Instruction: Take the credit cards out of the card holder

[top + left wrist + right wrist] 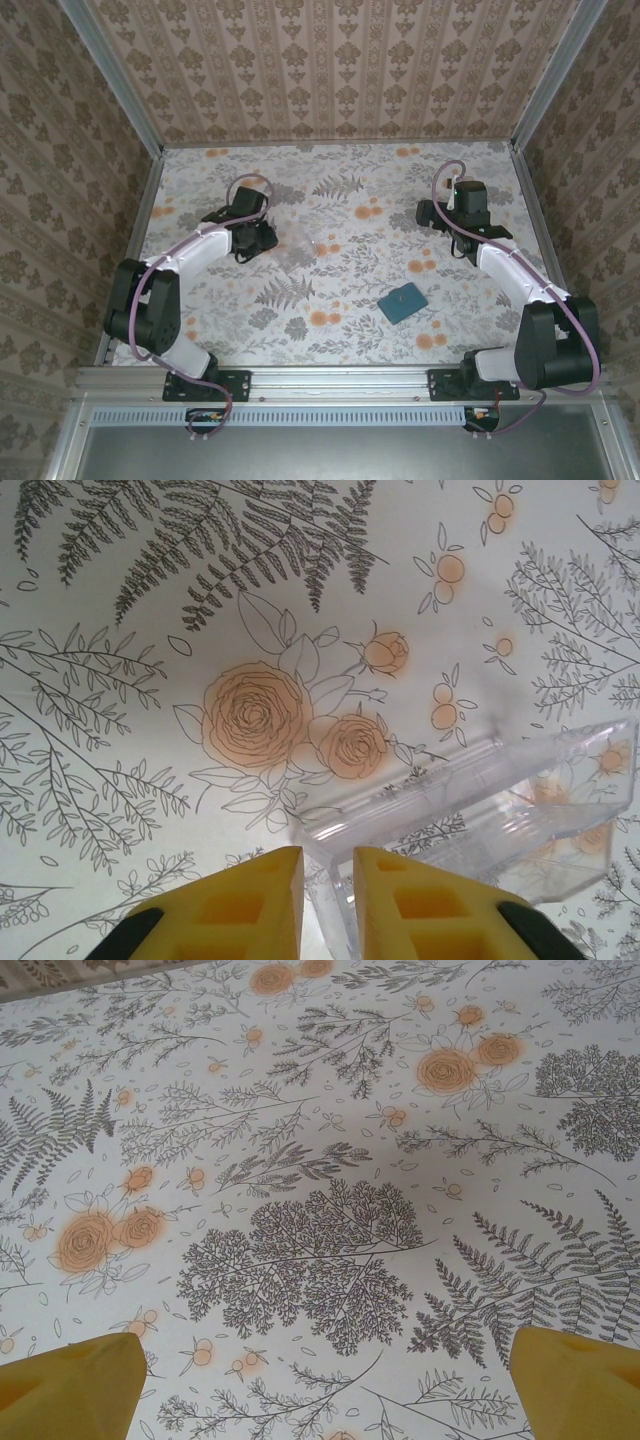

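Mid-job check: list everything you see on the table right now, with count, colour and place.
card holder: one, teal-blue, flat on the table, right of centre, apart from both arms.
clear plastic case: one, transparent, left of centre, at the left arm's tip.
table: one, white cloth with grey ferns and orange flowers.
left fingers: two, yellow, close together above the case.
right fingers: two, yellow, wide apart above bare cloth.
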Tool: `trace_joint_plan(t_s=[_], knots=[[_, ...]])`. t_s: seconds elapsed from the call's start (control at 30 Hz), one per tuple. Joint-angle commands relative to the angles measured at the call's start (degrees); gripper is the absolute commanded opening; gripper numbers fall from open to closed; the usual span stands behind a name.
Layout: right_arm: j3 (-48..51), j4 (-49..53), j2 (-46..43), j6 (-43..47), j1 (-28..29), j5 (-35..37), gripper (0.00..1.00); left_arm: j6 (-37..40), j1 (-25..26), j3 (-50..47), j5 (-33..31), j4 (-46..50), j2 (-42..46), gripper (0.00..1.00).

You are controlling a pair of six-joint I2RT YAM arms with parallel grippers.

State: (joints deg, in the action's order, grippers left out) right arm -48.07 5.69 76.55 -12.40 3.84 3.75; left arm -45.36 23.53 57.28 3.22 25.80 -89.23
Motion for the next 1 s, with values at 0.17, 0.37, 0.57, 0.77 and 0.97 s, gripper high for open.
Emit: trace_joint_plan(t_s=[0.17, 0.37, 0.57, 0.77, 0.97], knots=[[-1.7, 0.9, -0.2, -0.5, 0.5, -1.3, 0.95, -4.2, 2.0, 1.0, -1.6, 1.9, 2.0, 0.25], [-1.6, 1.0, -0.3, -0.6, 0.6, -1.5, 0.95, -5.6, 2.2, 0.6, -2.7, 2.6, 0.6, 0.25], [-1.5, 0.8, -0.3, -0.6, 0.6, -1.5, 0.95, -6.2, 2.2, -0.2, -3.0, 1.9, -0.7, 0.24], [-1.5, 0.8, -0.3, -0.6, 0.6, -1.5, 0.95, -6.2, 2.2, -0.2, -2.1, 0.9, -2.4, 0.24], [-1.4, 0.8, -0.3, -0.4, 0.6, -1.3, 0.95, -6.0, 4.2, 0.1, -1.8, 0.5, -3.5, 0.19]])
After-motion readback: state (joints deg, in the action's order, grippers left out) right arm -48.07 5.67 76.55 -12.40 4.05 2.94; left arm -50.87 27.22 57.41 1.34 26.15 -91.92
